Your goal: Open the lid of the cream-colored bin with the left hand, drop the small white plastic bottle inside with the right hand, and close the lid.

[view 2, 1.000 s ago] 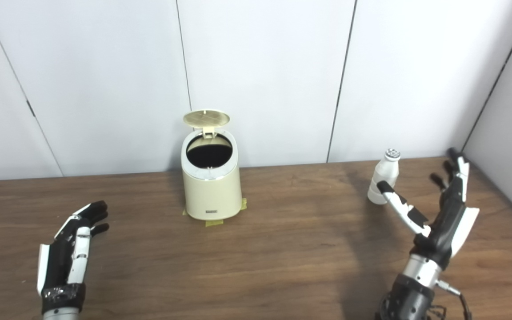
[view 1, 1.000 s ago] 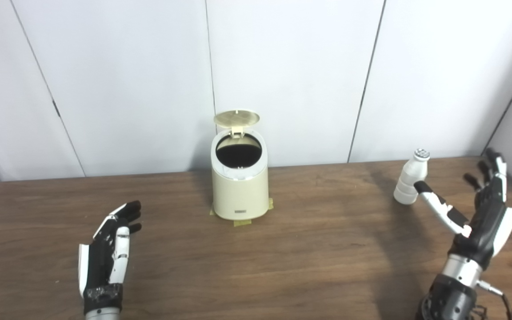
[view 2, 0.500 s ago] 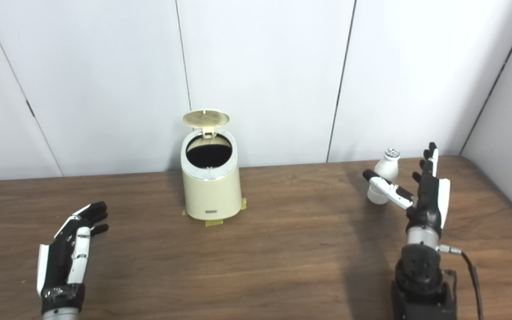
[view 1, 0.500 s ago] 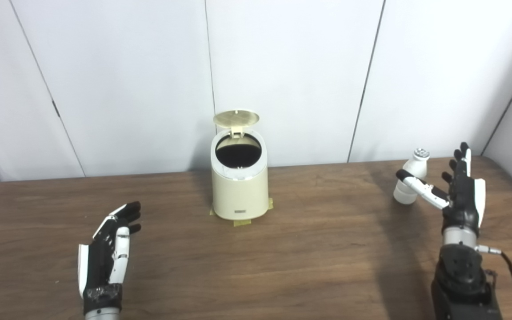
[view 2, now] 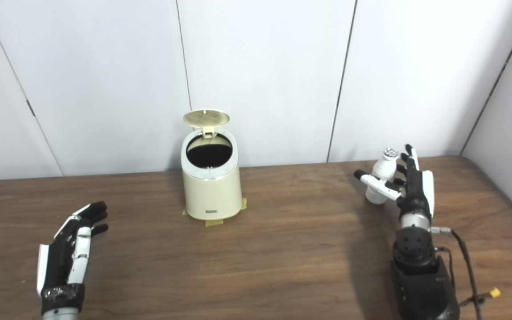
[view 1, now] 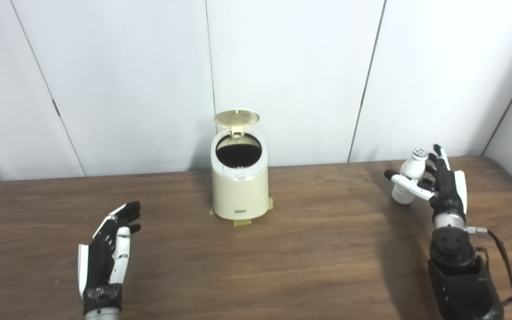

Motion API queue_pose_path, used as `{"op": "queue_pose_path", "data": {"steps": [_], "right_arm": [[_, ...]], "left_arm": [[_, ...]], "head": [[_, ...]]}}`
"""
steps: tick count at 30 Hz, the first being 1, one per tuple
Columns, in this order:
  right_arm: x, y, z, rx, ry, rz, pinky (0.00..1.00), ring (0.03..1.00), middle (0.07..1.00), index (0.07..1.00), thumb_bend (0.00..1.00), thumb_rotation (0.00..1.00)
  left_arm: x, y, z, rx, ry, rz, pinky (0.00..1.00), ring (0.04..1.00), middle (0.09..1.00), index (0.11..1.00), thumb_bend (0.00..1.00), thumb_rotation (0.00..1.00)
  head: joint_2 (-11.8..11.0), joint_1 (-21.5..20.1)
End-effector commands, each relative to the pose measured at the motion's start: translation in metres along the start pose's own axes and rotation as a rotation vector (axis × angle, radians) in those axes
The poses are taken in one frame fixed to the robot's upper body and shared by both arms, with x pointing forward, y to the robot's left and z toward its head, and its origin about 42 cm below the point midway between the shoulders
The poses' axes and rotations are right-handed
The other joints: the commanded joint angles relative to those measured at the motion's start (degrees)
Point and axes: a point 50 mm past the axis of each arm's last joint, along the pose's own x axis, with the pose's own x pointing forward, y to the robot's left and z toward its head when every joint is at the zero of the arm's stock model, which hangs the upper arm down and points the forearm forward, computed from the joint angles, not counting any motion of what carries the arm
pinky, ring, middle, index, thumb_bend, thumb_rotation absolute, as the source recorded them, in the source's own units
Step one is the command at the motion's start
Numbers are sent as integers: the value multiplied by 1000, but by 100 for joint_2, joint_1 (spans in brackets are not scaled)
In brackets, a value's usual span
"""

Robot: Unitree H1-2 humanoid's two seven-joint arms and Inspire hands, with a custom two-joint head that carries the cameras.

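Left eye view: the right robot hand (view 1: 443, 186) is seen spread wide around the small white plastic bottle (view 1: 409, 175), which stands upright on the tabletop (view 1: 318, 249) inside the span of that hand. The thumb is stretched across the near side of the bottle and the fingers (view 1: 437, 153) rise on its far side; nothing is gripped yet, and whether any surface is touching cannot be told. The cream-colored bin (view 1: 239, 186) is found well away to the inner side of this hand, its lid (view 1: 236, 118) standing tipped up and the dark mouth exposed, so the opening step is judged done. For a clean pick, the fingers are best closed evenly about the body below the narrow neck, so the light bottle is not nudged over.

Right eye view: the left robot hand (view 2: 67, 258) is seen held well above the tabletop, fingers apart and empty, with the bin well beyond its fingertips. From here the bottle shows against the right hand's palm side, cap just beside the fingertips. Closure should be made slowly, then a straight lift taken before any travel toward the bin is begun.
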Motion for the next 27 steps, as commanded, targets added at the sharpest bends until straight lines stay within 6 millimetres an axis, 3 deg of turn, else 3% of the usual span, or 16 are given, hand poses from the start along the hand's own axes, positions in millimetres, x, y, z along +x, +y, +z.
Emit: {"op": "queue_pose_path", "data": {"steps": [1, 4, 13, 18, 25, 27], "right_arm": [[18, -6, 32, 15, -96, -33, 721, 837, 893, 907, 901, 311], [23, -5, 31, 0, -93, -26, 681, 801, 859, 881, 900, 306], [36, -3, 21, -12, -72, -13, 722, 823, 866, 881, 896, 289], [37, -1, 15, 25, -54, 1, 784, 872, 903, 903, 856, 206], [37, 1, 8, 16, -14, 5, 708, 814, 868, 897, 811, 87], [38, 0, 6, 29, -13, 13, 730, 825, 873, 899, 800, 61]], "left_arm": [[2, 5, -1, 27, -44, 2, 726, 787, 784, 756, 104, 726], [2, 6, -1, 18, -45, 0, 730, 789, 785, 755, 114, 726], [0, 7, 0, 27, -51, 2, 728, 787, 783, 754, 103, 707], [-1, 9, 1, 28, -55, 2, 733, 788, 784, 758, 117, 707], [-1, 12, 1, 30, -64, 3, 723, 784, 780, 750, 124, 725], [-1, 12, 0, 31, -64, 7, 724, 783, 779, 752, 118, 731]], "head": [[-2, 0], [-15, 12], [-21, 13], [-20, 15], [-10, -16], [-5, -16]]}}
